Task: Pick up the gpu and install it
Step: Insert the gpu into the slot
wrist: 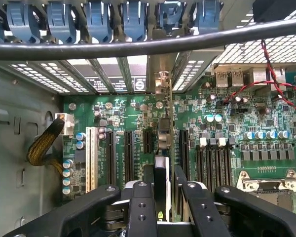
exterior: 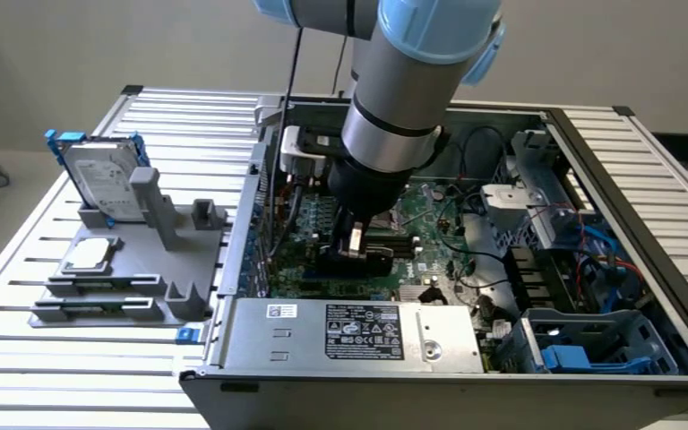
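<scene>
The black robot hand [wrist: 165,197] is clamped on the gpu [wrist: 163,138], a thin green card with a black cover, held edge-on just above the green motherboard [wrist: 222,133]. Its long black slots [wrist: 128,155] lie beside the card. If the card is slightly off its slot, pressing down could jam it or bend its silver bracket.

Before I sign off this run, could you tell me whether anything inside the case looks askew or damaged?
Nothing stands out: the gpu sits straight in the gripper, parallel to the motherboard slots.
</scene>
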`<action>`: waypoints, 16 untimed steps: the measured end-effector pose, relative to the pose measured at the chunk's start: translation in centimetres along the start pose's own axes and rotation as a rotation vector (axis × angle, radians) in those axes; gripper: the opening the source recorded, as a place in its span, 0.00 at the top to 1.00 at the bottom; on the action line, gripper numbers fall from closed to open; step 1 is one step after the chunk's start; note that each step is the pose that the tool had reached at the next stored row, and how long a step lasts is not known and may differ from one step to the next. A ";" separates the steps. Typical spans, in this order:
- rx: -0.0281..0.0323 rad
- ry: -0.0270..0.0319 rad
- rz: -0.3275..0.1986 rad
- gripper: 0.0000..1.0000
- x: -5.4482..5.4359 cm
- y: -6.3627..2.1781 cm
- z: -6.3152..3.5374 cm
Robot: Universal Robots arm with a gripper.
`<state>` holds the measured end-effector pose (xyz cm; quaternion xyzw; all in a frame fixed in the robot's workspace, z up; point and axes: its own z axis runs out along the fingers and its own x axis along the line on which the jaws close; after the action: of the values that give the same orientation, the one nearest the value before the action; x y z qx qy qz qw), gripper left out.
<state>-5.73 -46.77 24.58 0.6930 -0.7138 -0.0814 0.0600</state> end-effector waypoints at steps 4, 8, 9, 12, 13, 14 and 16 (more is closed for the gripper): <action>0.0001 -0.0005 -0.001 0.73 0.0 0.13 -0.66; 0.0000 0.0002 0.000 0.60 0.0 0.29 -1.41; 0.0001 0.0000 -0.001 0.54 0.0 0.31 -1.52; -0.0002 0.0002 0.000 0.54 -0.1 0.49 -2.42; -0.0002 0.0001 -0.001 0.54 -0.1 0.58 -2.86; -0.0003 0.0001 -0.001 0.54 -0.1 0.67 -3.32; -0.0002 0.0001 0.000 0.54 -0.2 0.84 -4.13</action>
<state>-5.73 -46.70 28.80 0.6931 -0.7137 -0.0814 0.0601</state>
